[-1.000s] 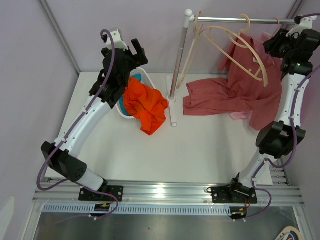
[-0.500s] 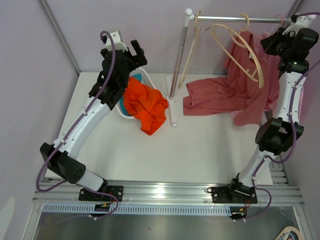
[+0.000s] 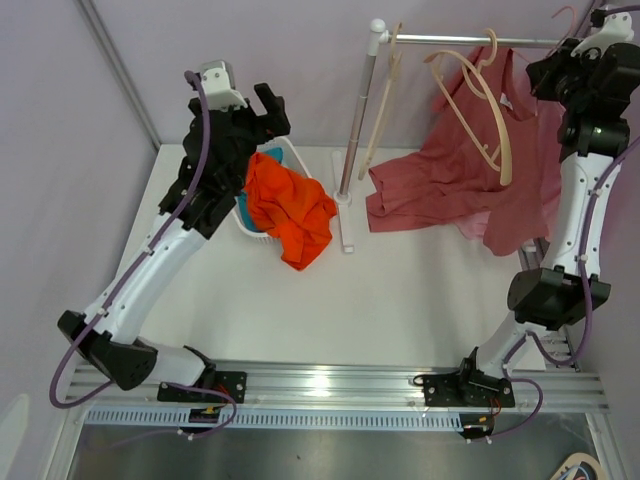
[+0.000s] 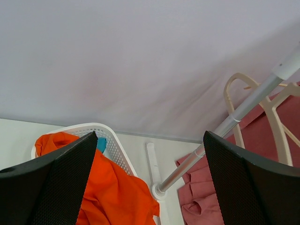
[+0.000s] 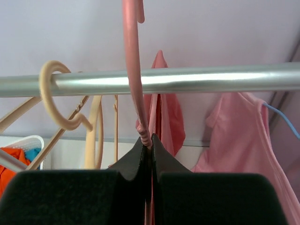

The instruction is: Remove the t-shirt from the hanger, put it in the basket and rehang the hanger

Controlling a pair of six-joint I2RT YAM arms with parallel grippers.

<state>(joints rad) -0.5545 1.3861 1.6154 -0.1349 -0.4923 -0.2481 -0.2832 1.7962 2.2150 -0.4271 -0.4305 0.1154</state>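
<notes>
A dark pink t-shirt (image 3: 455, 185) hangs from a pink hanger (image 5: 132, 70) at the right end of the steel rail (image 3: 470, 41); its lower part trails on the table. My right gripper (image 3: 583, 62) is shut on the pink hanger's neck (image 5: 147, 138), with the hook in front of the rail (image 5: 187, 79). My left gripper (image 3: 262, 108) is open and empty, raised above the white basket (image 4: 101, 131); the shirt's edge shows at the lower right of the left wrist view (image 4: 197, 201).
An orange garment (image 3: 290, 210) spills from the white basket (image 3: 290, 152). Cream empty hangers (image 3: 480, 100) hang on the rail. The rack's post (image 3: 360, 110) stands on a white base (image 3: 343, 205). A lighter pink garment (image 5: 239, 136) hangs behind the rail.
My right gripper has risen with the pink hanger, lifting the shirt higher off the table. My left arm has lifted and swung a little left above the basket.
</notes>
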